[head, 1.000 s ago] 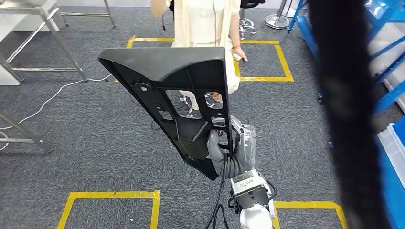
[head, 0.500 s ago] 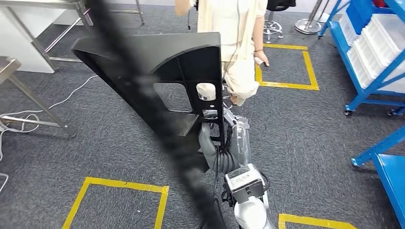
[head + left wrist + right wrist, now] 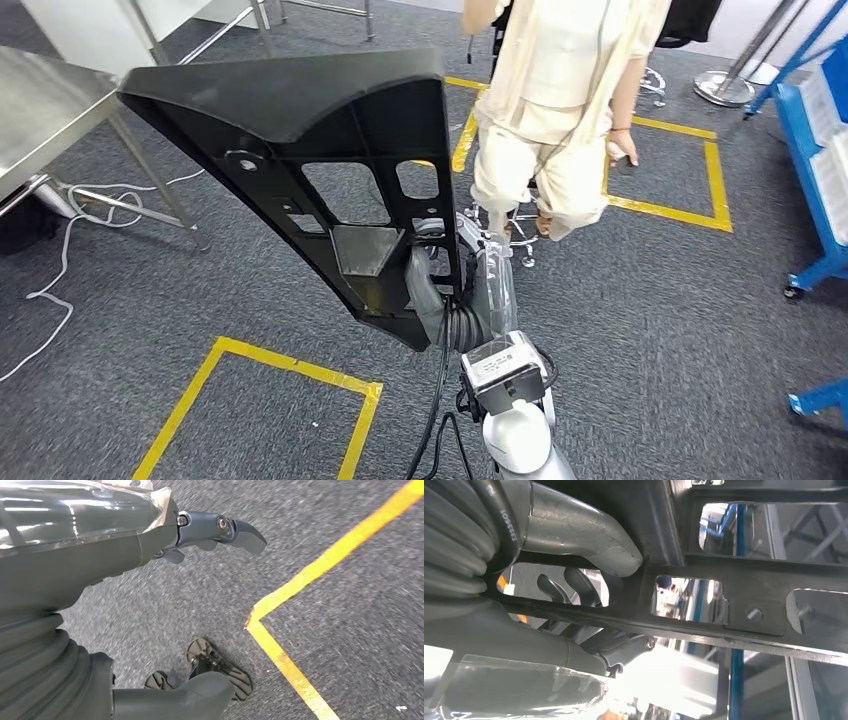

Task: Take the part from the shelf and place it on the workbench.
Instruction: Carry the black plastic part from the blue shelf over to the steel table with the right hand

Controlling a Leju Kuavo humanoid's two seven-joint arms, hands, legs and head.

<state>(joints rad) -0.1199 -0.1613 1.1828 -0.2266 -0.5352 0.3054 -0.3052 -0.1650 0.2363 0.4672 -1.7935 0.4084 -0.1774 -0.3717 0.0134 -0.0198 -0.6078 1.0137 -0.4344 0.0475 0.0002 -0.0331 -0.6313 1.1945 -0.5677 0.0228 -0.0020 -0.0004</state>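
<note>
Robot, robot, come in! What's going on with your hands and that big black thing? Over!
Right hand gripping black part, carried high. Left hand empty. Person sitting ahead.

The part [image 3: 330,170] stands up in the middle, held at its near end by the right hand [image 3: 440,300]. A person [image 3: 560,110] sits behind it to the right, a steel table [image 3: 50,100] far left, a shelf [image 3: 825,140] far right.

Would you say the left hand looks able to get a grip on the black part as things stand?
Probably not yet: the left hand hangs open above the carpet, while the right hand holds the black part raised.
</note>
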